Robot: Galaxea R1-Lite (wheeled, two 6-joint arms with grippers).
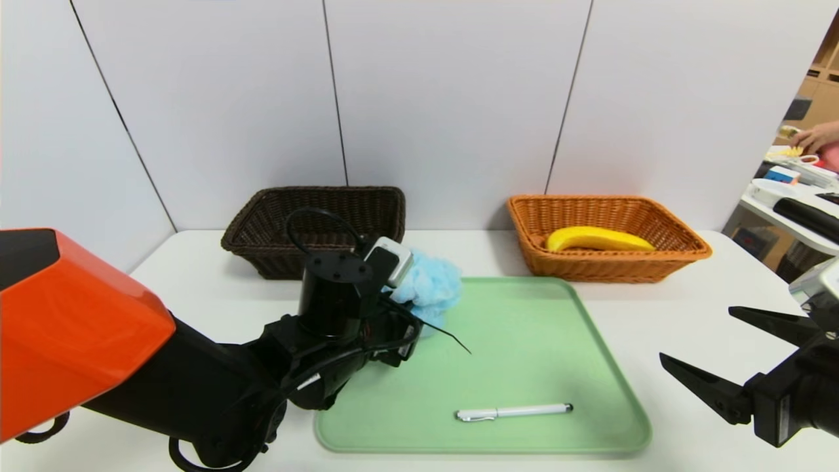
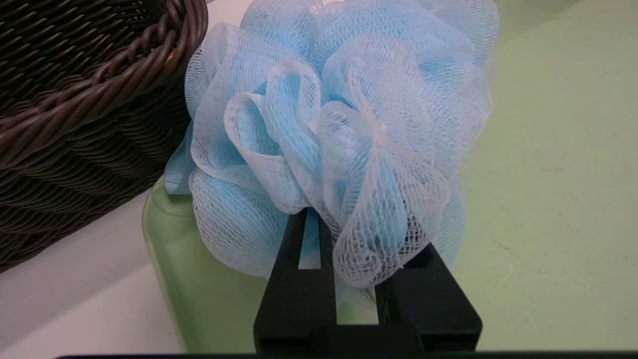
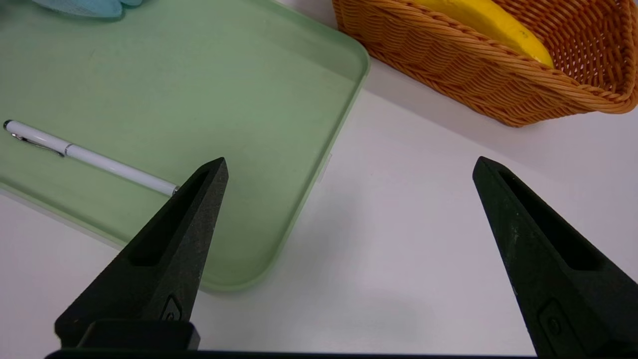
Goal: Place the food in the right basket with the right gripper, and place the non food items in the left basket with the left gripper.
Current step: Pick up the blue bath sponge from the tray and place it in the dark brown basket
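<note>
The light-blue mesh bath pouf (image 1: 429,288) sits at the far left corner of the green tray (image 1: 544,341), right beside the dark brown left basket (image 1: 262,216). My left gripper (image 2: 356,234) is shut on the pouf (image 2: 339,124); its black fingers pinch mesh folds and their tips are buried in it. The white pen (image 1: 514,412) lies near the tray's front edge. The yellow banana (image 1: 600,239) rests inside the orange-tan right basket (image 1: 682,246). Over bare table to the right of the tray, my right gripper (image 1: 696,333) hangs open and empty.
Both baskets stand along the back wall of the white table (image 1: 688,393). The dark basket's wall (image 2: 75,99) is very close to the pouf. A side table with clutter and a person's hand (image 1: 816,137) shows at the far right.
</note>
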